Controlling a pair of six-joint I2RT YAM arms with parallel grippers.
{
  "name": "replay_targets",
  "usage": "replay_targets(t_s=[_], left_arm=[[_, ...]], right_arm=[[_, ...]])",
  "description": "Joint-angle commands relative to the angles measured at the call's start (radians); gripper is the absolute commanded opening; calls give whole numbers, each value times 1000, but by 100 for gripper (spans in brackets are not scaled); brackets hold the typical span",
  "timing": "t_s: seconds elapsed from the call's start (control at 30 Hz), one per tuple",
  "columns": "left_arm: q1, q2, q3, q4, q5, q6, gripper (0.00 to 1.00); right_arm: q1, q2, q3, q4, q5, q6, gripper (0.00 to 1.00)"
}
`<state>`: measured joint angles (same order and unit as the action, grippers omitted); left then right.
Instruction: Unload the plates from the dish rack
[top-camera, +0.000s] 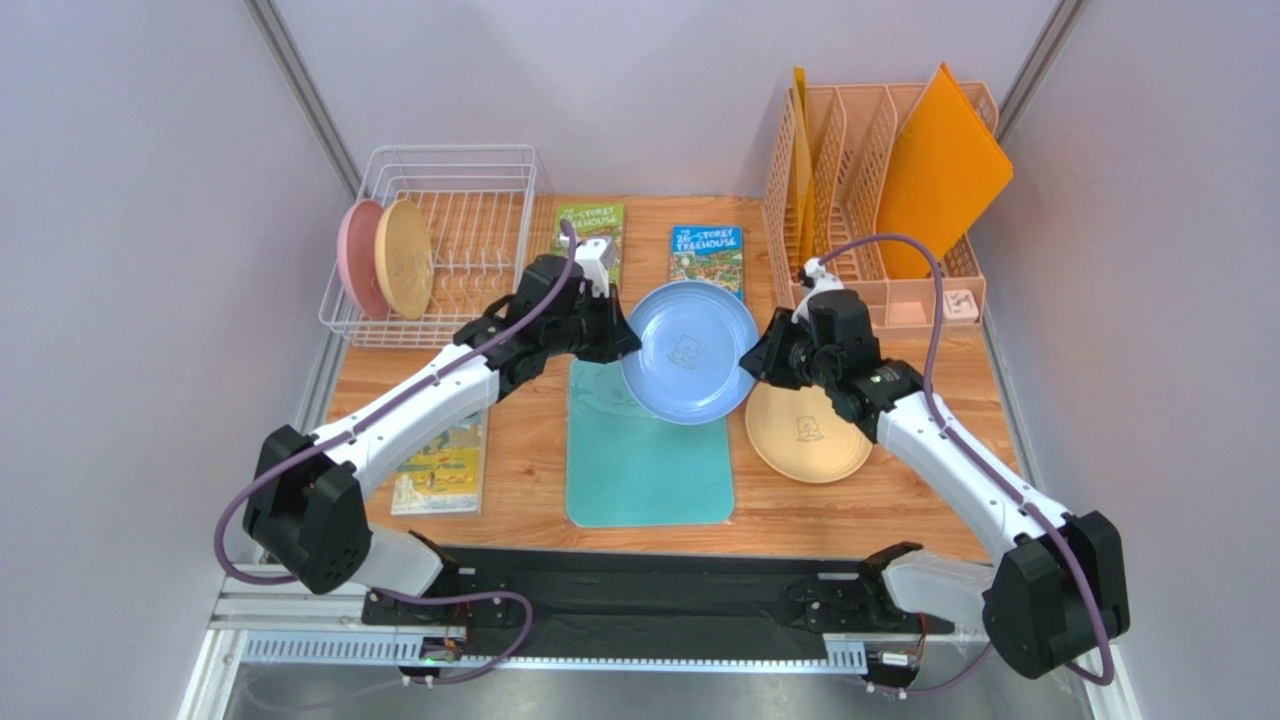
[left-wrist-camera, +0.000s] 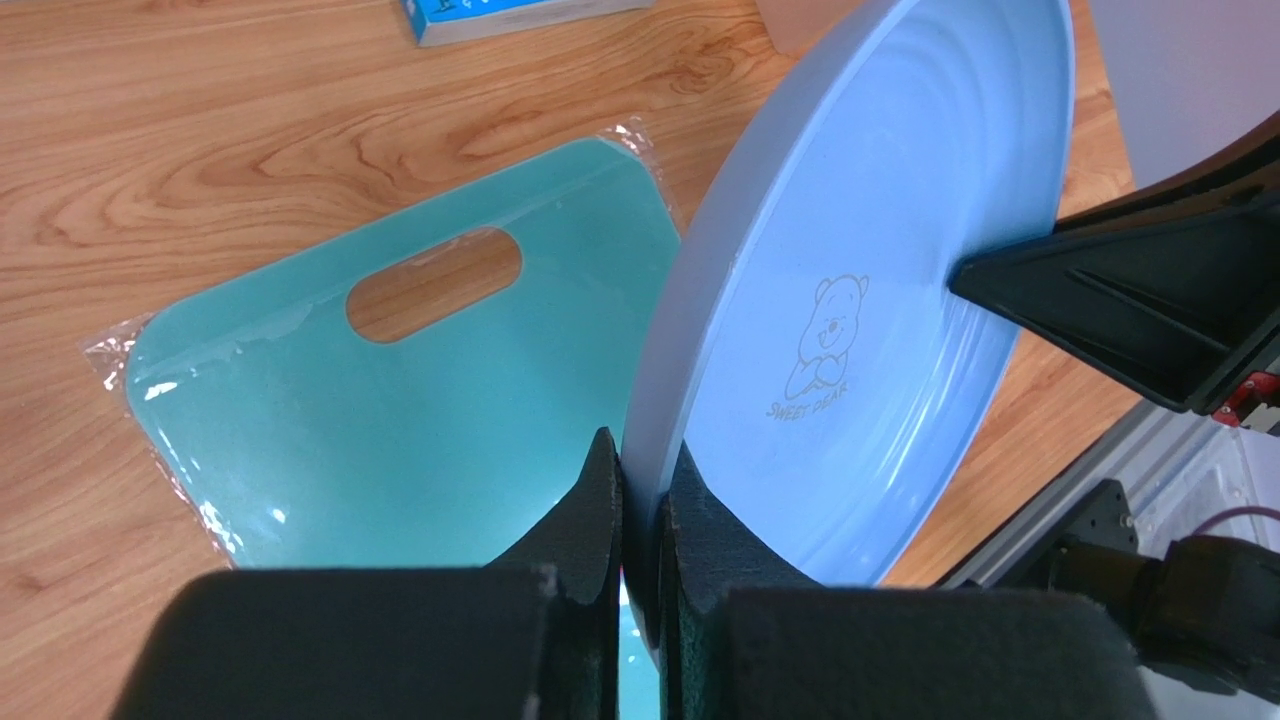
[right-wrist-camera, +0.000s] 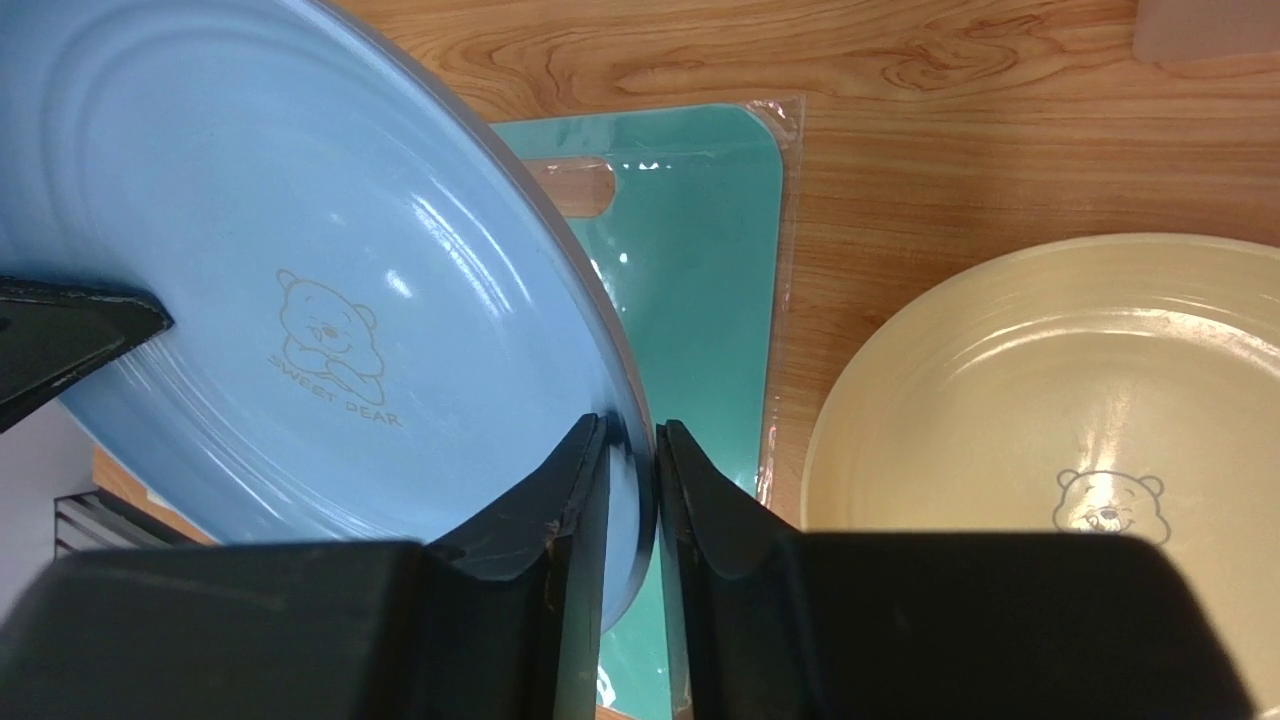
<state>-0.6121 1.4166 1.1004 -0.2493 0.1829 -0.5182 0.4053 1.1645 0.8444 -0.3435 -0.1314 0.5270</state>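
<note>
Toward the right side of the tabletop, the yellow plate (top-camera: 812, 443) lies flat, just beside the right gripper (top-camera: 756, 360). In the middle, above the green cutting board (top-camera: 646, 465), the blue plate (top-camera: 684, 360) hangs tilted between both grippers. The right gripper pinches its right rim and the left gripper (top-camera: 624, 338) pinches the opposite rim. I judge that the right arm is nearer to the yellow plate. At the far left corner, the dish rack (top-camera: 451, 158) holds the pink plate (top-camera: 353, 255) and the tan plate (top-camera: 406, 258) upright.
</note>
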Motion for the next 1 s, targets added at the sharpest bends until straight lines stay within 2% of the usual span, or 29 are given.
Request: replay_targets(t_s=[0.0, 0.07, 0.17, 0.2, 0.23, 0.27, 0.3, 0.33, 0.37, 0.4, 0.47, 0.6, 0.73, 0.9, 0.97], left_arm=[[-14, -5, 35, 56, 27, -11, 0], [-14, -7, 36, 53, 24, -8, 0], [-14, -10, 36, 39, 4, 1, 0], [-14, -10, 44, 29, -8, 6, 7], [-14, -10, 49, 16, -37, 21, 19], [-14, -10, 52, -10, -60, 29, 40], [-12, -11, 59, -24, -84, 36, 49], [-14, -15, 59, -34, -136, 55, 54], [-14, -16, 62, -54, -163, 67, 66], [-14, -21, 65, -65, -180, 78, 73], [-14, -27, 69, -97, -296, 105, 89], [-14, -70, 73, -130, -473, 155, 97], [-12, -140, 59, -127, -685, 219, 99], [-11, -266, 18, -41, -839, 294, 99], [-9, -292, 13, -19, -843, 311, 99]], right_arm=[[6, 27, 13, 41, 3, -4, 11], [4, 32, 16, 37, 12, -2, 0], [6, 5, 13, 11, 70, -5, 0], [6, -6, 15, -23, 93, -8, 0], [3, -37, 16, -40, 130, -15, 0], [1, -52, 19, -58, 177, -25, 0], [-3, -68, 21, -102, 199, -28, 0], [-19, -80, 22, -127, 226, -30, 0], [-26, -106, 22, -147, 237, -32, 0], [-34, -118, 18, -193, 252, -30, 0], [-57, -155, 9, -239, 298, -19, 0], [-126, -189, -25, -395, 343, 27, 0], [-236, -224, -80, -471, 322, 76, 0], [-287, -285, -128, -505, 338, 134, 0], [-292, -293, -130, -509, 335, 154, 0]])
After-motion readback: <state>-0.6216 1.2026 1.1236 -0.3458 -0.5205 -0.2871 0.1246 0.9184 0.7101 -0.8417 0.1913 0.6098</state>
